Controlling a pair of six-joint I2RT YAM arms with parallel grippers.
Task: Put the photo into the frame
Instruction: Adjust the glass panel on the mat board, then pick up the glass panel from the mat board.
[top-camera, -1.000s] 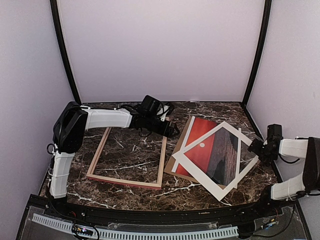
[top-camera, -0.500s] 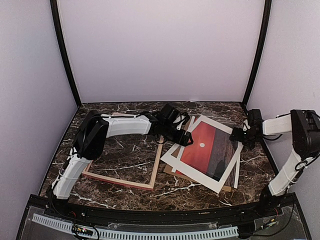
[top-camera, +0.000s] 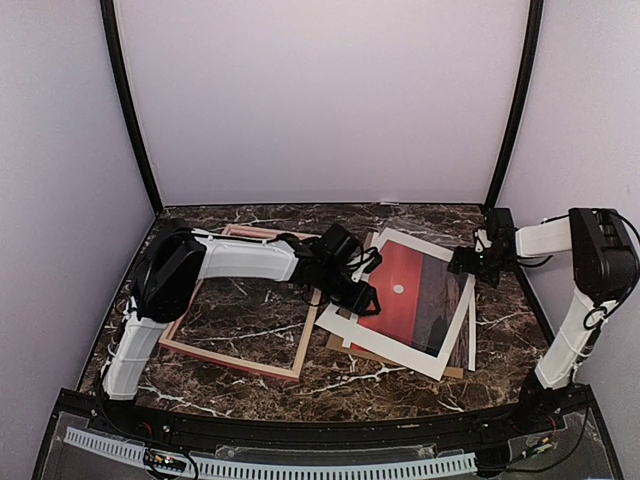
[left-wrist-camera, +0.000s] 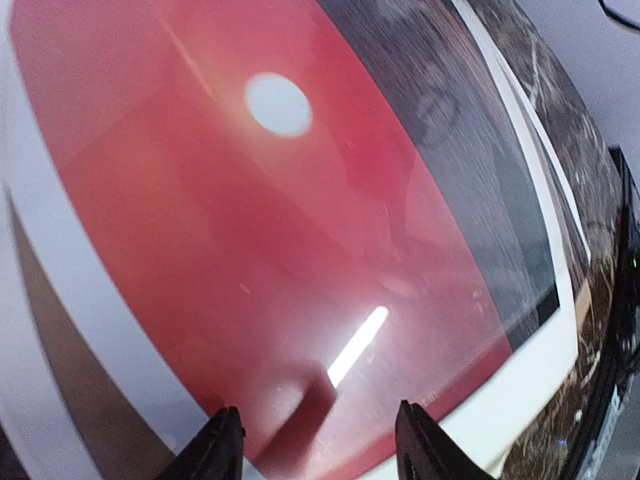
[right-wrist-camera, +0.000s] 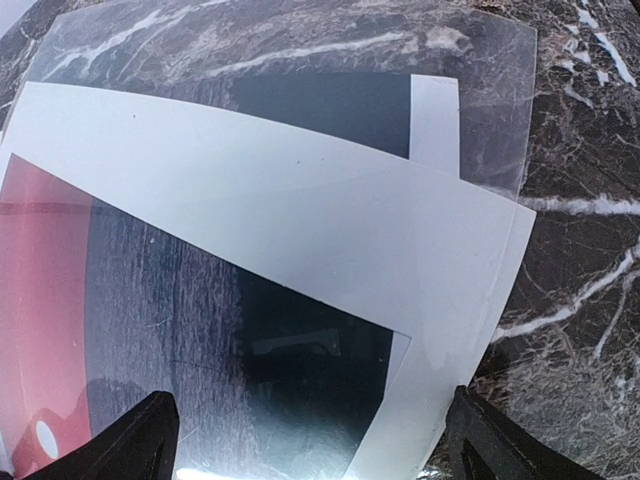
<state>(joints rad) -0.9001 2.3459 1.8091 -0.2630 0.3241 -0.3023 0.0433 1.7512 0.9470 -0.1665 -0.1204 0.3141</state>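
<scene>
Top view: frame (top-camera: 230, 360) lies flat on the left part of the table (top-camera: 330, 395), pale wood side up, nothing inside its rails. Photo (top-camera: 395, 300) lies flat to the right of it, not in it, in a loose stack. The white mat (top-camera: 385, 350) sits askew over the photo, a brown board (top-camera: 345, 342) shows from under the near edge, and the stack's left corner is just beside the frame's right rail.

Left gripper (top-camera: 360, 295): low over the stack's left side. Its wrist view shows the two fingers (left-wrist-camera: 215, 450) apart with only red print (left-wrist-camera: 250, 250) beneath the gap; nothing is clamped. Cannot tell if the tips touch the surface.

Right gripper (top-camera: 465, 262): at the stack's far right corner. Its wrist view shows the jaws spread wide over the dark end of the print (right-wrist-camera: 160, 300) and the mat's border (right-wrist-camera: 250, 180). A clear sheet (right-wrist-camera: 300, 50) also lies there, reaching onto the marble. Nothing is held.

Step in hand, by my reading: getting hold of the stack so the photo can be separated. Insertion is not begun.

Next move calls for:
- contact on the print alone, not the mat or clear sheet
- the mat held back or lifted off by the other arm
- the print squared to the frame, then slid left and lowered inside the rails
</scene>
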